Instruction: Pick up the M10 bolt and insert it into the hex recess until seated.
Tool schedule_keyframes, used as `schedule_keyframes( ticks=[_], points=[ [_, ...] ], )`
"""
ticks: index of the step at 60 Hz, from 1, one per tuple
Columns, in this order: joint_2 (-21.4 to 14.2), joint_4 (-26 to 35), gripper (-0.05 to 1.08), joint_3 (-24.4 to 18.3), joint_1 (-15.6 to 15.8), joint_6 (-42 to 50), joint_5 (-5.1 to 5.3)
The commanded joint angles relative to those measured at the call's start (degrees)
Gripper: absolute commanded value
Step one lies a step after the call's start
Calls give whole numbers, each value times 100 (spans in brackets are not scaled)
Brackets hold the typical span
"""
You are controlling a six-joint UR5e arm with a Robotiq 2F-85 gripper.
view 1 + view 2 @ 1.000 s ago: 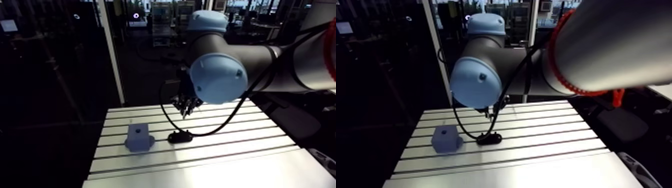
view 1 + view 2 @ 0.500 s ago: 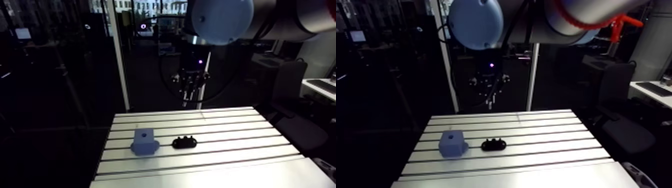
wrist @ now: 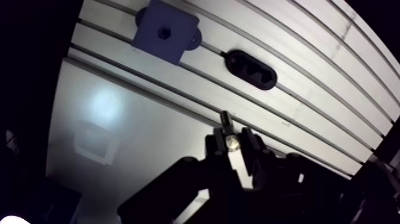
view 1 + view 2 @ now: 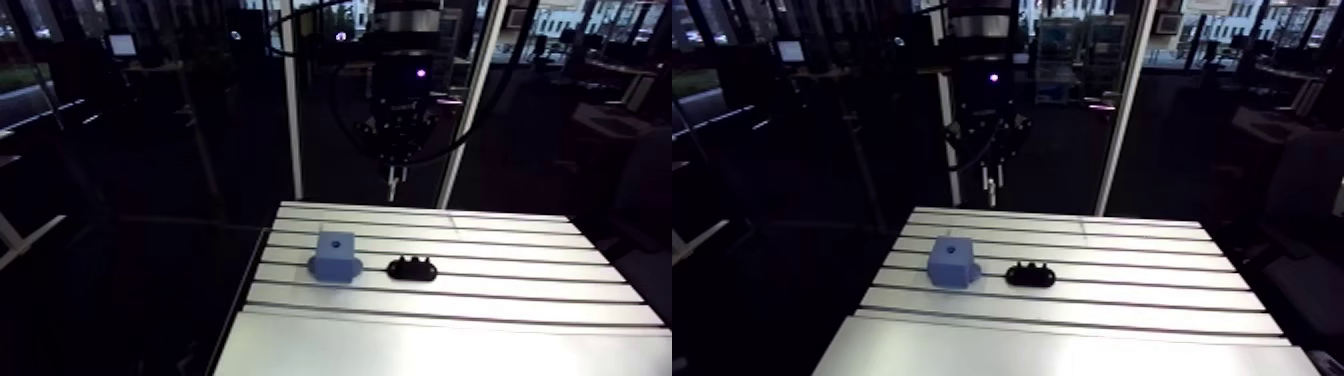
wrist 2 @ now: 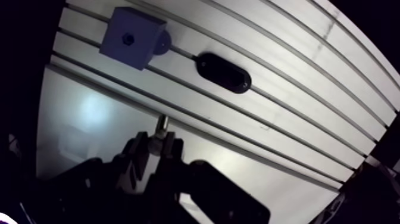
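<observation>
Gripper (image 3: 232, 140) pinching M10 bolt (image 3: 225, 121) btwn its fingers, shank poking past tips, high over table (image 3: 149, 113). Blue block (image 3: 172, 42) w/ hex recess (image 3: 161, 28) and black holder (image 3: 252, 68) sit ahead of gripper, well apart from it.

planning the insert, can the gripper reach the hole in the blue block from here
Probably yes: the gripper, shut on the bolt, hangs above the table, nothing covers the hole in the blue block, and the black holder lies beside it, apart.
</observation>
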Motion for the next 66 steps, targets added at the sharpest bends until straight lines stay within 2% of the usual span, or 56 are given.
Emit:
schedule_keyframes(
  ticks=[1, 9, 19, 24, 29, 35, 40, 66],
  points=[
    [192, 99, 87, -158, 322, -375, -218],
    [441, 51, 87, -351, 415, -377, -209],
    [812, 11, 87, -667, 492, -327, -140],
    [956, 3, 87, -707, 521, -297, -165],
    [995, 10, 87, -735, 545, -297, -140],
    [998, 11, 87, -753, 615, -288, -172],
    [1006, 11, 87, -763, 625, -288, -132],
    [1144, -24, 88, -702, 748, -175, -174]
  ],
)
